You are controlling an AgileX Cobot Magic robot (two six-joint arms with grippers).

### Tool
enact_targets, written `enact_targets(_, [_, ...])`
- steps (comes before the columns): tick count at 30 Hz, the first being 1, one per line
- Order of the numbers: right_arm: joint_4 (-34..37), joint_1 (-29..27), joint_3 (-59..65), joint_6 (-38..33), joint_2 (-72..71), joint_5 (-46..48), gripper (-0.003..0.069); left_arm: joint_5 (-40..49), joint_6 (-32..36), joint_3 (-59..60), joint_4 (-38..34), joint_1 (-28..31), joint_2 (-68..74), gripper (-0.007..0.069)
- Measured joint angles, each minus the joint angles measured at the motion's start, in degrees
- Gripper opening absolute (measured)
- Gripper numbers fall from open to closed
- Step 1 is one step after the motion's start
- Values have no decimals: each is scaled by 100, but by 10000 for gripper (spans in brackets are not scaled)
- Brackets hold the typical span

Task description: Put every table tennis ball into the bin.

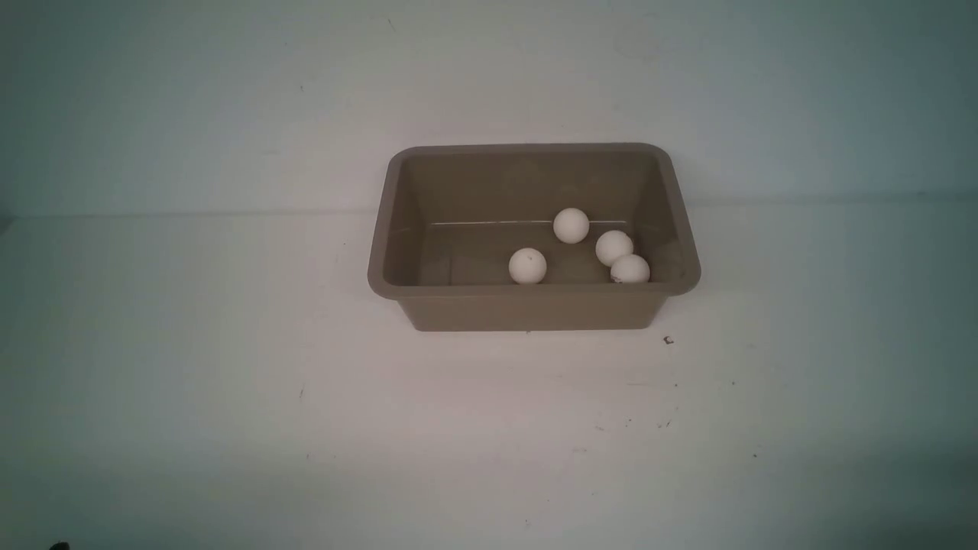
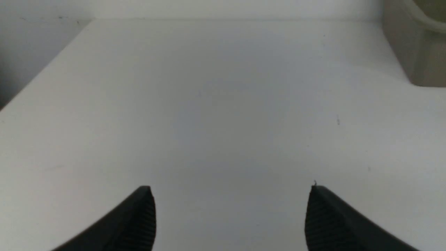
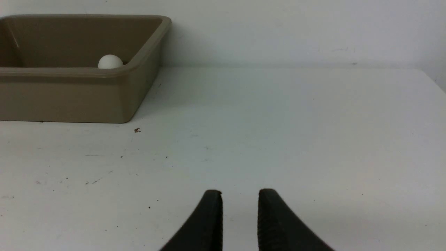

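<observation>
4 small white table tennis balls (image 1: 571,225) lie inside the rectangular taupe plastic bin (image 1: 527,309). Away from the bin, the left gripper (image 2: 231,195) gapes empty; the right gripper (image 3: 239,202), nearly closed, holds nothing.

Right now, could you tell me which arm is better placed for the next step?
Neither is needed: all four table tennis balls lie in the bin. If pressed, left: the left gripper stands open.

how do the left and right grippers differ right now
The left gripper has its jaws spread wide; the right gripper has only a narrow gap between its jaws. The right wrist view takes in much of the bin; the left shows only a corner. Both are empty, with black ribbed fingers.
</observation>
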Motion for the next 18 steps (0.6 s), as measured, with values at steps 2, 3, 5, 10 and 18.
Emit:
enact_targets(2, [0, 0, 0, 0, 0, 0, 138, 0, 0, 0, -189, 0, 0, 520])
enact_targets(3, [0, 0, 0, 0, 0, 0, 138, 0, 0, 0, -227, 0, 0, 520])
enact_targets(5, [0, 0, 0, 0, 0, 0, 138, 0, 0, 0, -262, 0, 0, 520])
enact_targets(10, [0, 0, 0, 0, 0, 0, 138, 0, 0, 0, -279, 0, 0, 520])
enact_targets(18, [0, 0, 0, 0, 0, 0, 138, -19, 5, 0, -181, 0, 0, 520])
